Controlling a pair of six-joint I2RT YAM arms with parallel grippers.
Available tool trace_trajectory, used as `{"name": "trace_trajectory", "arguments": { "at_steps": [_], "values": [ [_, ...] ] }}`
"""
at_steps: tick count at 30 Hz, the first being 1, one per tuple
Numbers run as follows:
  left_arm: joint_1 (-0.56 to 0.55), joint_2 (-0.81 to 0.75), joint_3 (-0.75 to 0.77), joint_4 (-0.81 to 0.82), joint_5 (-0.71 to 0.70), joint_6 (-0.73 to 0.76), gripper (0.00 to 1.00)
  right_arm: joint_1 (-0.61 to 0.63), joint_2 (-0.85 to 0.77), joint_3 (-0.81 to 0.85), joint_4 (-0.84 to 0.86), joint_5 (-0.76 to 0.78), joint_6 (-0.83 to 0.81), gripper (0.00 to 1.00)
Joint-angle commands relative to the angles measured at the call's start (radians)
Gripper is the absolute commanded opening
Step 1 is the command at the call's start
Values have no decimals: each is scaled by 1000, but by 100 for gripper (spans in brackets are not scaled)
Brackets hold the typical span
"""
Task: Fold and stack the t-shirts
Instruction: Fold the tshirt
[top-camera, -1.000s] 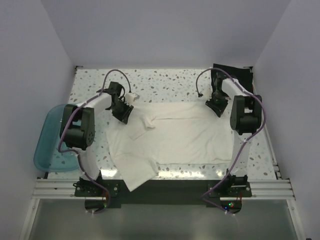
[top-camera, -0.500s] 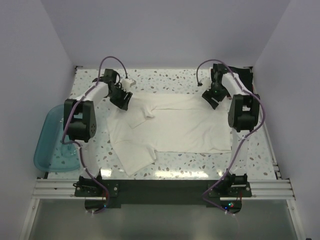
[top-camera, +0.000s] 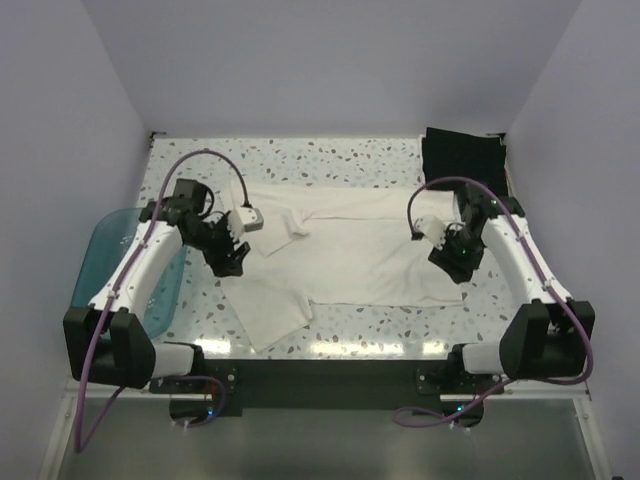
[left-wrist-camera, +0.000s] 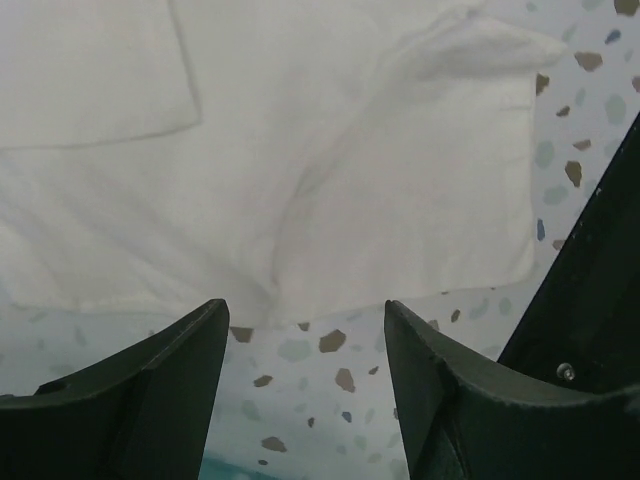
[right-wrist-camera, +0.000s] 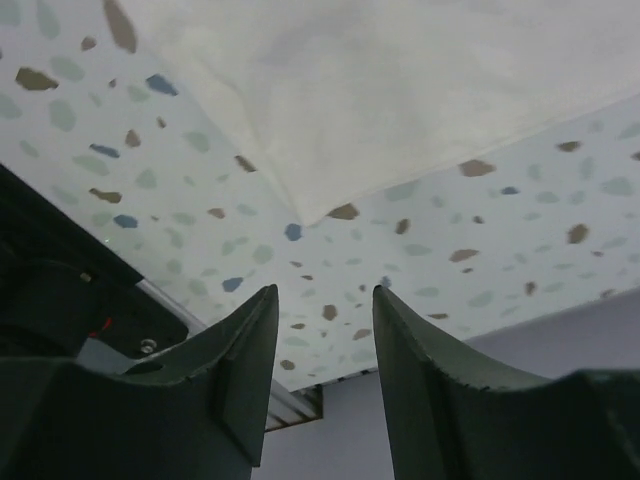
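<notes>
A white t-shirt (top-camera: 350, 250) lies spread on the speckled table, with one sleeve (top-camera: 270, 315) reaching toward the near left. A black t-shirt (top-camera: 460, 160) lies at the back right corner. My left gripper (top-camera: 230, 260) hovers over the white shirt's left edge, open, with only bare table between its fingers (left-wrist-camera: 170, 390). In the left wrist view the white t-shirt (left-wrist-camera: 300, 150) fills the upper part. My right gripper (top-camera: 457, 262) is at the shirt's right edge, open and empty. The right wrist view shows a corner of the white shirt (right-wrist-camera: 330, 120) just beyond the right gripper (right-wrist-camera: 325, 292).
A translucent blue tub (top-camera: 100, 270) hangs off the table's left side. The table (top-camera: 350, 160) has walls on three sides. A dark metal rail (top-camera: 350, 375) runs along its near edge, with the arm bases behind it.
Both grippers carried the white shirt's top edge toward the back, let go and opened. They have drawn back toward me, to the shirt's left and right edges. The shirt no longer hangs over the near edge.
</notes>
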Motion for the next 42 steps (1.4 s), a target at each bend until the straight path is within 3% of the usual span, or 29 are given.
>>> {"name": "trace_trajectory", "arguments": {
  "at_steps": [1, 6, 11, 15, 28, 31, 34, 35, 38, 42],
  "values": [
    [-3, -71, -141, -90, 33, 118, 68, 4, -86, -185, 14, 34, -46, 47],
    [-75, -198, -315, -38, -62, 191, 69, 13, -185, -386, 174, 96, -52, 51],
    [-207, -278, -450, 70, -175, 139, 70, 21, -195, -469, 282, 112, -35, 51],
    [-267, -252, -468, 116, -219, 90, 70, 41, -183, -495, 325, 115, -31, 50],
    [-304, -178, -477, 160, -218, 111, 70, 130, -68, -574, 486, 151, -3, 49],
    [-327, -175, -496, 176, -246, 116, 71, 142, -47, -589, 530, 175, -3, 44],
    [-350, -166, -520, 196, -284, 116, 71, 140, -27, -598, 559, 201, -3, 26],
    [-353, -163, -525, 205, -297, 116, 70, 140, -24, -601, 564, 204, -3, 15],
    [-371, -157, -536, 233, -312, 107, 70, 140, -16, -603, 582, 227, -2, 0],
    [-399, -142, -542, 295, -338, 66, 70, 140, -10, -589, 576, 231, 1, 0]
  ]
}}
